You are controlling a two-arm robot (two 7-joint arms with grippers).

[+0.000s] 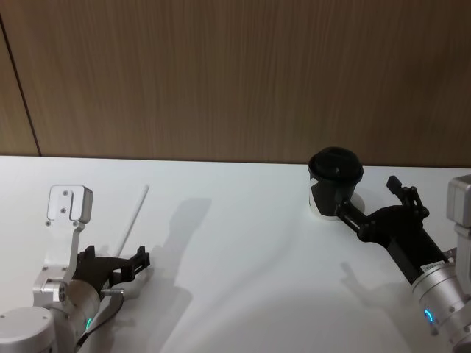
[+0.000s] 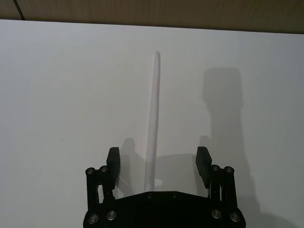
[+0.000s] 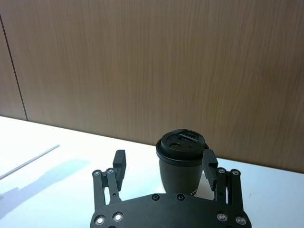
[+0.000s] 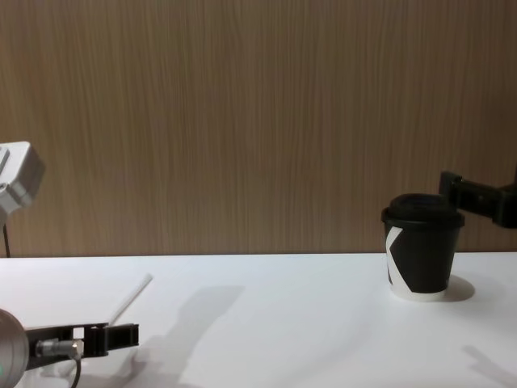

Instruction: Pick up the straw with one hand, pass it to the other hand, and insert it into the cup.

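Item 1. My left gripper point(image 2: 157, 154): far left of the cup point(image 1: 333, 184) and nearer my body than it, low over the white table point(image 1: 243, 279). The jaws stand wide apart and hold nothing. One finger sits on each side of the straw's near end.

Item 2. The straw point(image 2: 154, 114): white, straight and thin, lying flat on the table well left of the cup. Its near end lies between my left fingers, and its far end points away toward the wooden wall.

Item 3. The cup: black, lidded and upright, standing at the table's far right by the wall.

Item 4. My right gripper point(image 3: 164, 158): just right of the cup and pointed at it, with the jaws spread and empty. I cannot tell whether a finger touches the cup.

Step in hand, as I judge it: the pickup.
- The straw looks roughly centred in the left gap, so I would close evenly and gently, since a thin tube crushes easily.
- I would come low enough to catch it against the table without scraping.
- Gripping near this end would leave most of the straw free for the handover.
- I would draw the right gripper clear of the cup before it receives the straw.
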